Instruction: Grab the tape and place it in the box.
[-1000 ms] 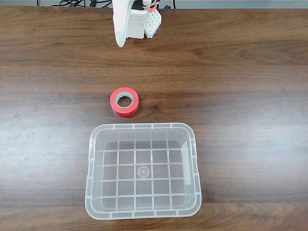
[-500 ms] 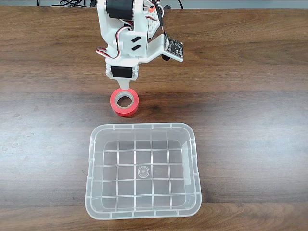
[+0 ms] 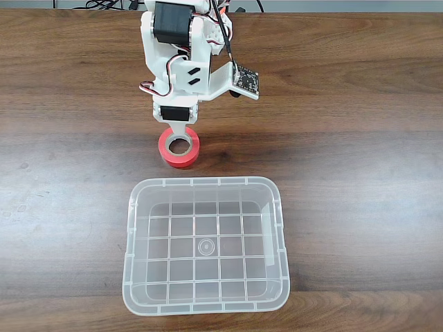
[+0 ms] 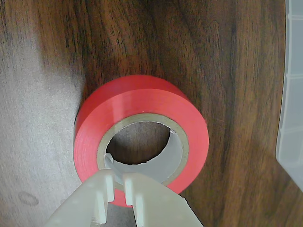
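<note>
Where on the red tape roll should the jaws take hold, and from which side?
Grip the tape's ring wall from above, one jaw in the core hole, one outside. It lies flat on the table, hole upward. The gripper sits over the rim away from the box; that side looks workable.

- A dark brown wooden table (image 3: 360,138) is seen, its grain running across the fixed view.
- Black cables (image 3: 104,5) are glimpsed along its far edge.
</note>
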Robot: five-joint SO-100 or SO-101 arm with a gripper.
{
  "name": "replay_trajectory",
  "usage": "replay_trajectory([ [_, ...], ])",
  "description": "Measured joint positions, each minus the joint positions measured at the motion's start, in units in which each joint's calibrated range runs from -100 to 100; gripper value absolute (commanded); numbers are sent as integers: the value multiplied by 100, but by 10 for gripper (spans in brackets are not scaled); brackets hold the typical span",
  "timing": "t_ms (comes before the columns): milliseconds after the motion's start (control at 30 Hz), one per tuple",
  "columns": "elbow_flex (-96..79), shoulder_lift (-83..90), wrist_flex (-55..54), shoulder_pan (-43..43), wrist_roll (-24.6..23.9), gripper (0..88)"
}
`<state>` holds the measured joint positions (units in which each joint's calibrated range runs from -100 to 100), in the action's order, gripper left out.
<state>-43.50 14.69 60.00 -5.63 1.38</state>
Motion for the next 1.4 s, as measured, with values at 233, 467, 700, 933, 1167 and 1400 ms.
replay_trajectory([
  [233, -226, 0, 0, 0, 0, 119],
  [467, -569, 0, 0, -278, 0, 167],
  [700, -587, 0, 0, -406, 151, 165],
  [933, -641, -100, -271, -406, 245, 163],
  [1167, -740, -100, -568, -406, 391, 162],
  [1400, -948, -100, -602, -406, 417, 157],
])
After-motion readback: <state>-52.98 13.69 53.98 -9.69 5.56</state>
